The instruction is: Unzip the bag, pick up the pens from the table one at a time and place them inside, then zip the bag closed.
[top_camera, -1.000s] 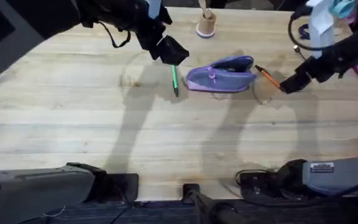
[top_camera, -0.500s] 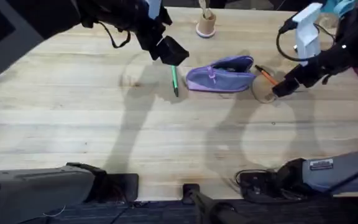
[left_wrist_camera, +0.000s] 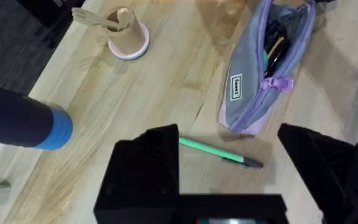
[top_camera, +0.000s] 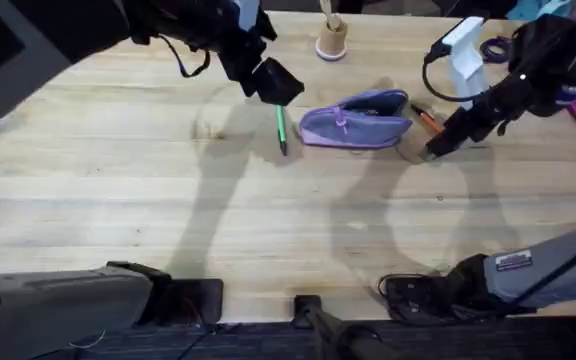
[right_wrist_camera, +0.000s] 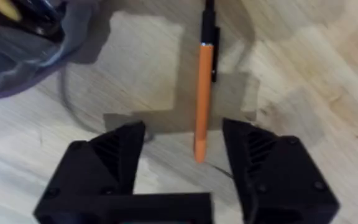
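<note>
- Right gripper (right_wrist_camera: 182, 149) spread wide, orange pen (right_wrist_camera: 203, 93) lying on the table (right_wrist_camera: 303, 68) with its near end between the fingertips, untouched.
- Left gripper (left_wrist_camera: 229, 155) likewise parted, green pen (left_wrist_camera: 219, 152) flat on the table well below the fingertips.
- Beyond both, bag (left_wrist_camera: 266, 68) unzipped, gaping; dark pens and a yellow one inside.
- Farther off, cup (left_wrist_camera: 128, 34) with wooden utensils.

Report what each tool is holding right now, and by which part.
Nothing is held. The right tool is open around the slim orange pen lying on the table; the left tool is open above the slim green pen.
</note>
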